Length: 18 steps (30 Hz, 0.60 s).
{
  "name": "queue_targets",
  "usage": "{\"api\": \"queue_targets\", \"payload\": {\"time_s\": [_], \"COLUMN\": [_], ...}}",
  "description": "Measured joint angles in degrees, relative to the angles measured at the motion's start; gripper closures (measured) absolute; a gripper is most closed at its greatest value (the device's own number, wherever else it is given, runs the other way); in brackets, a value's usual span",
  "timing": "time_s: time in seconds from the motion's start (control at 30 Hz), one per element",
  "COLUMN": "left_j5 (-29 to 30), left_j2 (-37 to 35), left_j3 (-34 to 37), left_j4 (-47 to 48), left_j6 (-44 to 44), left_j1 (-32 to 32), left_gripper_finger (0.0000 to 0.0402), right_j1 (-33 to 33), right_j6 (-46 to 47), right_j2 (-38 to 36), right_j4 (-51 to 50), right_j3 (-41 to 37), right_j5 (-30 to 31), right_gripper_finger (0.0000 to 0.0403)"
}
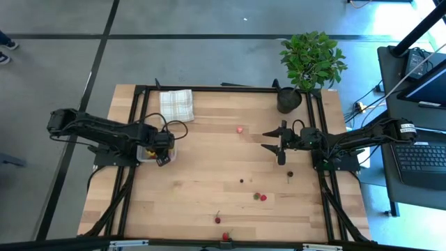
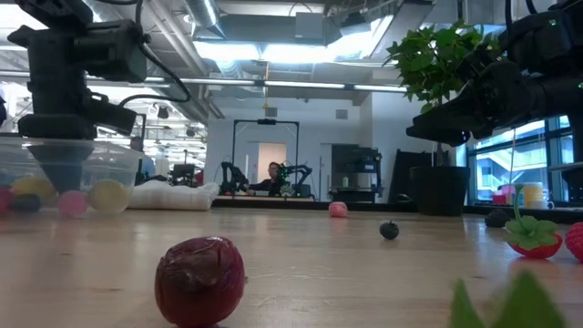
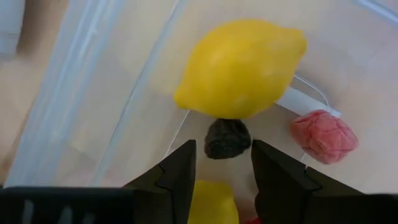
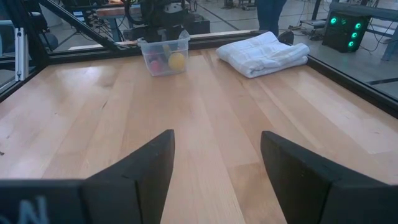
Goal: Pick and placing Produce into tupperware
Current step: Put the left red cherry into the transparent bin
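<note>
Hovering over the tupperware (image 1: 148, 153) at the desk's left edge, my left jaws (image 3: 222, 167) stand parted above a dark cherry (image 3: 227, 138) beside the lemon (image 3: 241, 67). Lifting straight up should avoid nudging the walls. My right jaws (image 4: 216, 163) wait released near the right edge.

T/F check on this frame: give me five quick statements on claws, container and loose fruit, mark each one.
1. The left claw is over the tupperware. True.
2. The tupperware is empty. False: it holds a yellow lemon, a small dark piece and a pink piece, at least.
3. The right claw grips a strawberry. False: its jaws stand open with nothing between them, above bare wood.
4. Loose fruit lies on the table, including a pink piece near the middle. True.
5. The folded cloth lies beside the potted plant. False: it lies at the far left corner; the plant is at the far right.
</note>
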<state>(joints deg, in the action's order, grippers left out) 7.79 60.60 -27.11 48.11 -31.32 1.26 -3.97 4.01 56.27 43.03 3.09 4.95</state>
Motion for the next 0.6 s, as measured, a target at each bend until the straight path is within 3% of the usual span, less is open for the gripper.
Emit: {"api": "queue_targets", "payload": {"time_s": [0.4,0.6], "left_j5": [1.5,-2.8], "left_j2": [-0.7,-0.7], "left_j3": [-12.7,-13.8], "left_j4": [4.2,-12.9], "left_j6": [5.9,14.5], "left_j1": [-0.3,-3.1], "left_gripper_finger": [0.0254,0.0253], "right_j1": [0.0,0.0], "right_j6": [0.0,0.0], "right_j2": [0.0,0.0], "right_j4": [0.0,0.0], "right_j3": [0.0,0.0], "right_j5": [0.0,0.0], "right_gripper_finger": [0.0163,0.0163]}}
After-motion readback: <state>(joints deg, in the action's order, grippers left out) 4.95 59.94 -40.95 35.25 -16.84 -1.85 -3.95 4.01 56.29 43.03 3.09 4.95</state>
